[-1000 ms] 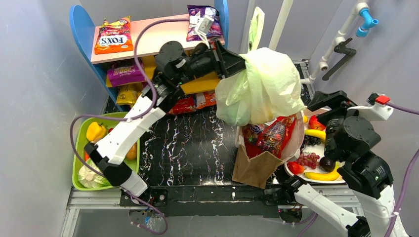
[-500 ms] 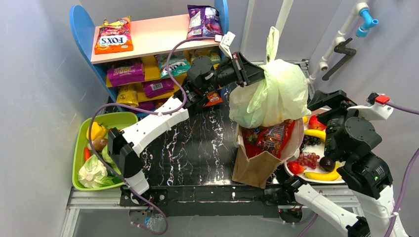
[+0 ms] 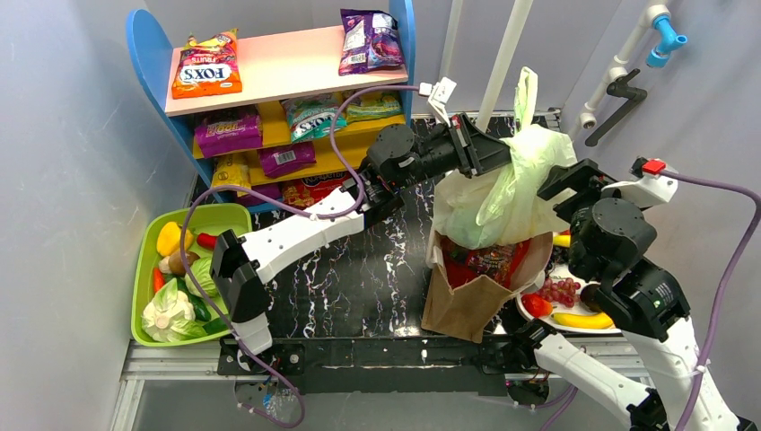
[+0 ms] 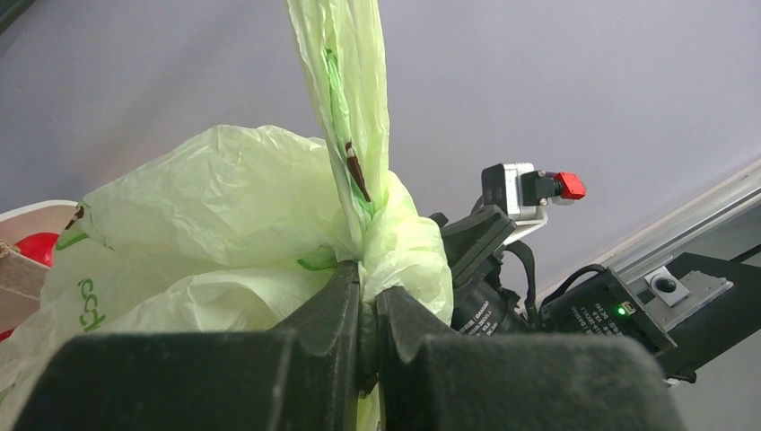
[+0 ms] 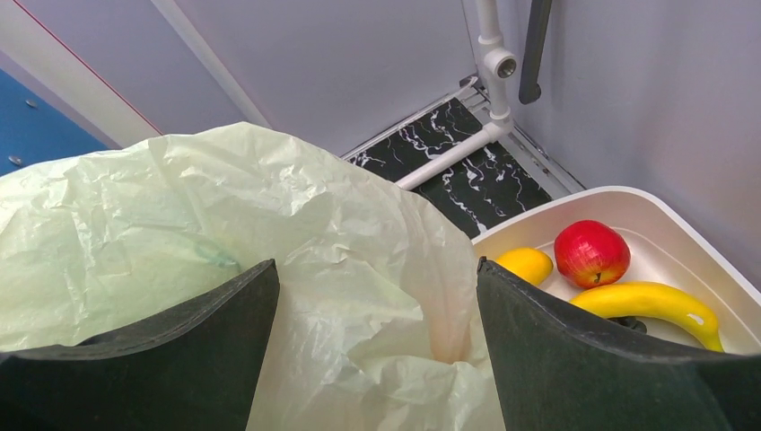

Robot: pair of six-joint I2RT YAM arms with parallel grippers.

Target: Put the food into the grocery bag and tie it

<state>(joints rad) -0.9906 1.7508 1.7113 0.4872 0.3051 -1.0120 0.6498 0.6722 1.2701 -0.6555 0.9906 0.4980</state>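
Note:
The pale-green grocery bag (image 3: 494, 202) hangs bunched above the brown paper bag (image 3: 462, 305); one loop handle (image 3: 524, 90) sticks straight up. My left gripper (image 3: 505, 158) is shut on the bag's gathered neck, seen in the left wrist view (image 4: 368, 280) with the handle (image 4: 345, 81) rising above the knot-like bunch. My right gripper (image 3: 550, 184) is open at the bag's right side; in the right wrist view (image 5: 377, 269) the plastic (image 5: 341, 296) fills the gap between its fingers. What is inside the bag is hidden. A yellow pepper (image 3: 169, 238) and green vegetables lie in the green basket (image 3: 144, 269).
The brown paper bag holds snack packets. A white tray (image 3: 538, 316) of fruit sits at the right: a red apple (image 5: 590, 253), a lemon (image 5: 525, 265), a banana (image 5: 655, 305). A snack shelf (image 3: 278, 76) stands at the back left. White pipes (image 3: 619, 67) run at the back right.
My left arm has swung the grocery bag rightward, over the paper bag. My right gripper has moved slightly left at the bag's side.

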